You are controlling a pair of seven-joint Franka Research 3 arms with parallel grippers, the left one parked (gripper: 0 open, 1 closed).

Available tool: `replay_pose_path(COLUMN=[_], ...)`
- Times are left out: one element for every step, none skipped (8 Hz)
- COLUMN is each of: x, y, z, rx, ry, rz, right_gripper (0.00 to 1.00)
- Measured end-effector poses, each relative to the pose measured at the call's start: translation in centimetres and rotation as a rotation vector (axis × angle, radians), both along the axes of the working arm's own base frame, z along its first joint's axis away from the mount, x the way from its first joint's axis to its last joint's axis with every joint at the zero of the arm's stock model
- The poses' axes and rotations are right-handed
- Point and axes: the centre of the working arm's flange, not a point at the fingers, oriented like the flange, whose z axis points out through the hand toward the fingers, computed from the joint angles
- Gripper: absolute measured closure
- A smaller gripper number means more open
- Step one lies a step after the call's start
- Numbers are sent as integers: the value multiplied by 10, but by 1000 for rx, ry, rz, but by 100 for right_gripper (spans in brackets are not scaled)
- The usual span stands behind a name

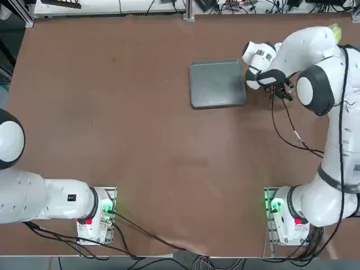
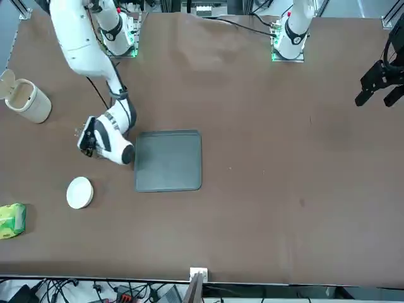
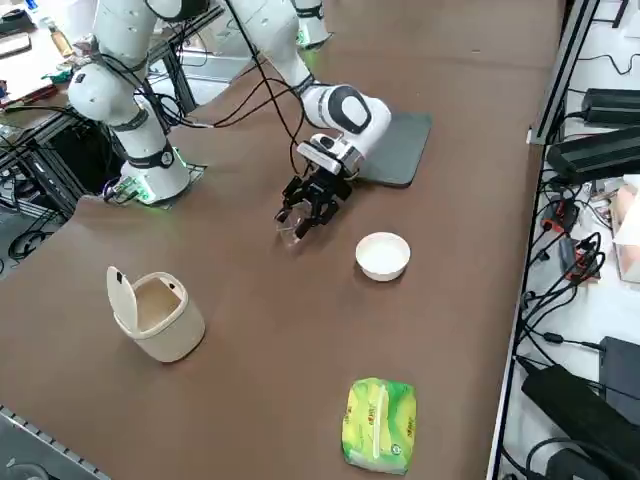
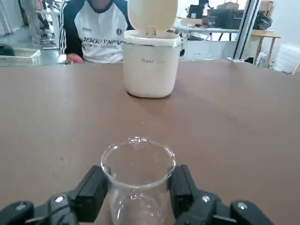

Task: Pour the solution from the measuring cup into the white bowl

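- Top view: you see a brown table point(image 1: 140, 140) carrying a grey tray point(image 1: 217, 84) on its far side. Your right arm reaches beside the tray's right edge; the pincer itself is hidden under the wrist here.
- Front view: the white bowl point(image 2: 79, 192) sits on the table apart from the tray, with a green packet point(image 2: 11, 220) beyond it near the table edge and an off-white lidded bin point(image 2: 26, 98) well apart. The right gripper point(image 2: 85, 140) hangs low just beside the tray.
- Right side view: your gripper point(image 3: 300, 222) points mostly sideways, tilted a little down, its fingers around the measuring cup point(image 3: 291, 232), which stands upright. The white bowl point(image 3: 383, 255) lies near the cup, not touching. The bin point(image 3: 155, 314) stands with its lid raised.
- Right wrist view: the cup point(image 4: 138, 180) stands upright between the two finger pads point(image 4: 92, 192), which sit wide apart, close against its sides; you cannot tell whether they press it. A little clear liquid shows at its bottom. Beyond the bin point(image 4: 151, 62), a person in a dark and white shirt point(image 4: 98, 30) sits past the table edge.
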Motion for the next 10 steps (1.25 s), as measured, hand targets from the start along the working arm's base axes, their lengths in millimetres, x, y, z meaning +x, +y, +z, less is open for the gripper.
replay_pose_path(x=[-4, -7, -10, -11, -10, -10, -10, -10, -11, -11], y=[7, 11, 11, 9, 8, 7, 7, 10, 21, 35], z=[-6, -13, -19, -21, -22, -21, -21, -20, -17, -10], rx=[-8, -17, -35, -47, -50, -57, -59, -44, -22, 10], ry=[6, 16, 22, 24, 25, 26, 32, 67, 117, 165], rz=[12, 19, 28, 33, 34, 37, 42, 61, 93, 120], right_gripper=[26, 26, 26, 26, 24, 15, 9, 0, 0, 0])
